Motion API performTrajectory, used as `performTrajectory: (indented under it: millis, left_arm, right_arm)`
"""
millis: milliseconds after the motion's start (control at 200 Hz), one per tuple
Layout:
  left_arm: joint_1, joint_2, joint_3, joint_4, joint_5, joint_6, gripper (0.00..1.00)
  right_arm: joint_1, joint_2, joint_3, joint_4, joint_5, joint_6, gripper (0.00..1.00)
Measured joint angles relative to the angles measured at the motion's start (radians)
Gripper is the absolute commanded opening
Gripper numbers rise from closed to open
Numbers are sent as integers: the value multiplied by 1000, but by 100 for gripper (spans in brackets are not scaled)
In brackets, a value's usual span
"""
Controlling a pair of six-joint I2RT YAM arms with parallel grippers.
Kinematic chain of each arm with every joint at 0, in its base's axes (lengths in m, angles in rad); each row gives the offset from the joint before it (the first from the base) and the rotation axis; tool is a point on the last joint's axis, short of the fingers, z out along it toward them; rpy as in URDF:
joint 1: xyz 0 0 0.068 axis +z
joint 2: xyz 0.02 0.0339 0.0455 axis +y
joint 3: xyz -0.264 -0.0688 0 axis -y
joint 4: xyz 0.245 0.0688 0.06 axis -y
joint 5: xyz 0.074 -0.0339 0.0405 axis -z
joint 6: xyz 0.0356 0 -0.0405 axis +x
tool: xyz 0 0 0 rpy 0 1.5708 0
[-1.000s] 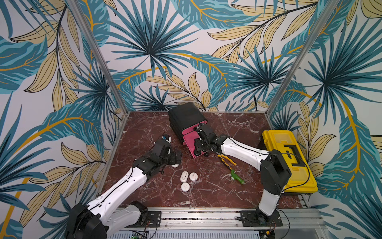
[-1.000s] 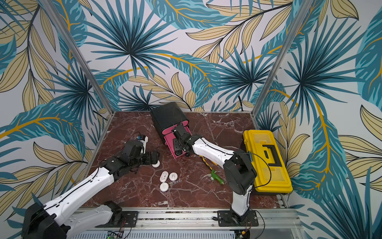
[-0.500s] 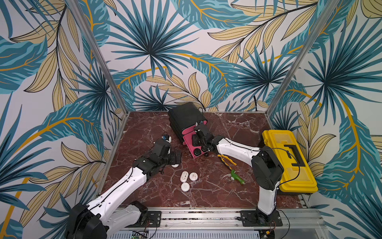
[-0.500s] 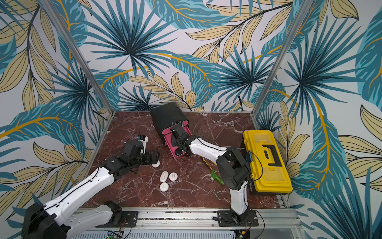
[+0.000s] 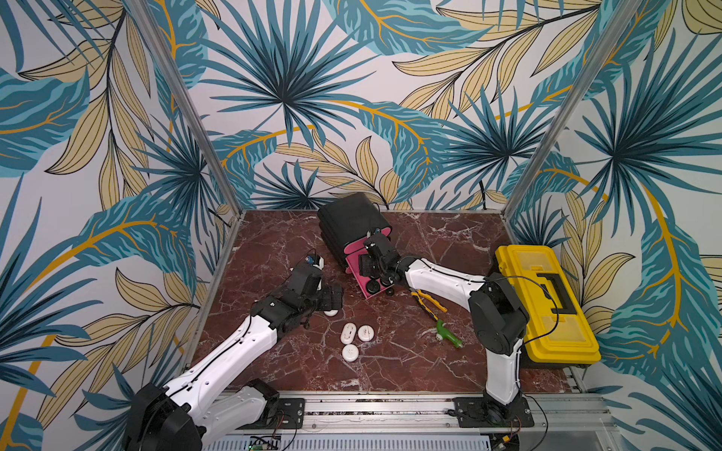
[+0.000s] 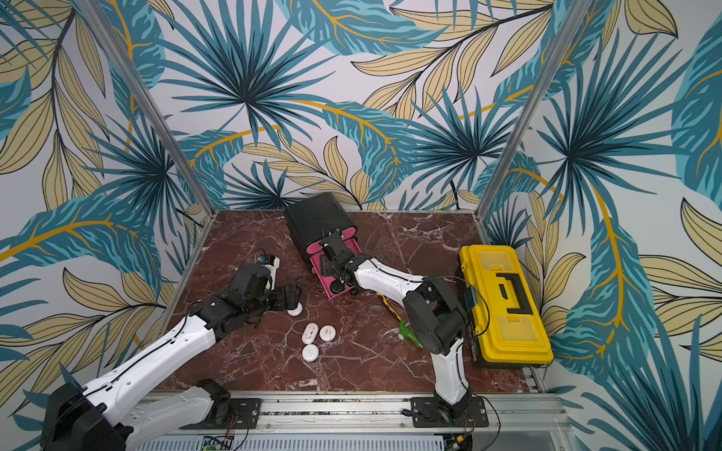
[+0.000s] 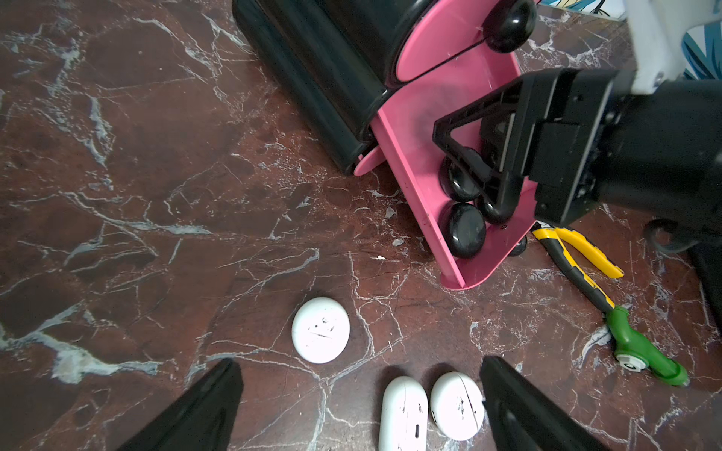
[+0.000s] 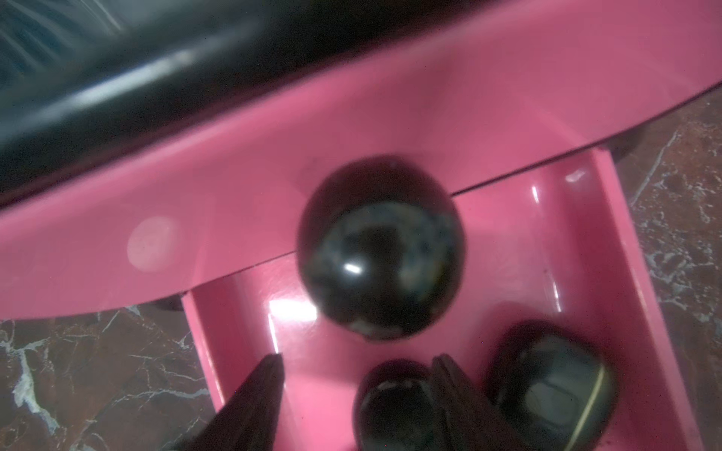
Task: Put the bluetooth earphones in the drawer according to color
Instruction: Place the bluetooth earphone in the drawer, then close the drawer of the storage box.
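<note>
Several black earphone cases (image 7: 463,231) lie in the pulled-out pink drawer (image 7: 410,125) of the black cabinet (image 5: 349,218), which stands at the back middle of the counter (image 5: 273,242). The right tool (image 8: 357,361) reaches into this drawer with its fingers spread. One black case lies between them, against one finger and apart from the other. Four white earphone cases (image 5: 349,333) lie on the counter in front of the cabinet. The left tool (image 7: 361,363) hangs over them, spread wide and pinching nothing. To the right lie yellow-handled pliers (image 5: 429,302), a green tool (image 5: 448,335) and a yellow toolbox (image 5: 545,308).
</note>
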Motion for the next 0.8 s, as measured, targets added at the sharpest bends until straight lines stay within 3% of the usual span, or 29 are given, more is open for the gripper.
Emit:
performTrajectory:
  millis: [300,551,801]
  left_arm:
    - [1,45,60,-16,-5,5,100]
    - [5,209,367,-71,-38,49,100]
    - [29,444,711,-159,-39,94,100]
  right_arm:
    - [-23,-182,-99,-77,-123,14,66]
    - [-96,-339,-293,-98,-319,26,66]
    - [-125,-399,-417,-101,-425,21,66]
